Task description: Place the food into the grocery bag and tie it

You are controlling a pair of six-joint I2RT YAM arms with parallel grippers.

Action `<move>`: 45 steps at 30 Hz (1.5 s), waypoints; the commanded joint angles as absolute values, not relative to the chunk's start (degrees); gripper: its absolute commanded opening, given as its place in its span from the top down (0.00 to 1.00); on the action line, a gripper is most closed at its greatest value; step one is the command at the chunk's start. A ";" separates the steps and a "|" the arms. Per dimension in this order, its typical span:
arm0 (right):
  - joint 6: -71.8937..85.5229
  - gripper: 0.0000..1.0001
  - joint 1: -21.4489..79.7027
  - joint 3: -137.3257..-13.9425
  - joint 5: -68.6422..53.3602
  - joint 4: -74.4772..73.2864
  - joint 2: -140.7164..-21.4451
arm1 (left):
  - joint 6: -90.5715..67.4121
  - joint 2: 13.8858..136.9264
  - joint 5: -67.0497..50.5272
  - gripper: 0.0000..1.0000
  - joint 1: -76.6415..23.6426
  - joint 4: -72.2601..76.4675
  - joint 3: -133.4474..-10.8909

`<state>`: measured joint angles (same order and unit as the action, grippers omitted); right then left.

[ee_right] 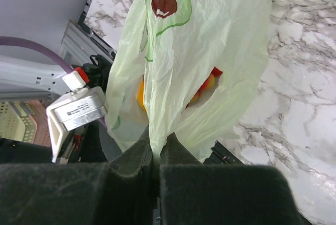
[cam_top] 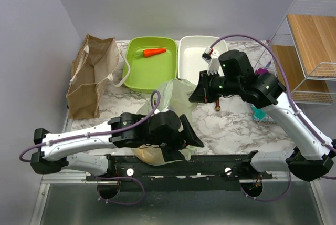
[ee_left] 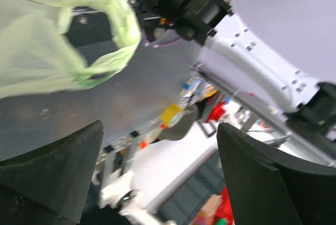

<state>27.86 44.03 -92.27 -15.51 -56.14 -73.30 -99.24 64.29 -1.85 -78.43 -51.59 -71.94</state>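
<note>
Pale lilac walls (cam_top: 173, 4) — marble-patterned table (cam_top: 236, 125) (wire shelf (cam_top: 310, 51) at right).

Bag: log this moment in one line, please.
bag: food inside, not tied | right fingers: shut on bag | left fingers: open, handle loop ahead, unheld

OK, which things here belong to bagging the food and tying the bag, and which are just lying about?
Job: grocery bag; food inside it; right gripper, shut on the bag; left gripper, open near a handle loop.
Lying about: brown paper bag; green tray with a carrot; white tray; wire rack.
</note>
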 commanded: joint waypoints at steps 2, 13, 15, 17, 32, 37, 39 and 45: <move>23.35 0.96 43.95 -93.08 -12.71 -59.79 -71.67 | -120.59 66.42 7.93 0.09 -84.78 -41.35 -68.99; 22.34 0.96 43.95 -88.94 -13.90 -58.36 -68.57 | -147.85 69.70 23.21 0.12 -95.31 -63.40 -73.19; 22.09 0.96 43.93 -88.52 -14.33 -58.26 -68.38 | -150.01 69.59 24.51 0.13 -95.57 -63.81 -72.29; 21.84 0.96 43.92 -88.12 -14.64 -58.35 -68.38 | -152.10 69.15 25.84 0.14 -95.59 -63.28 -70.51; 21.19 0.96 43.95 -86.75 -15.71 -58.45 -68.04 | -155.37 67.65 29.27 0.23 -93.63 -56.70 -62.23; 21.23 0.96 43.94 -86.43 -15.73 -58.42 -68.07 | -151.03 67.47 31.08 0.23 -91.64 -55.80 -63.32; 21.25 0.96 43.92 -86.50 -15.84 -58.40 -68.27 | -149.10 66.93 33.20 0.19 -91.18 -56.08 -64.32; 21.20 0.96 43.93 -86.58 -15.81 -58.15 -68.86 | -148.13 66.17 33.29 0.16 -89.77 -58.05 -65.12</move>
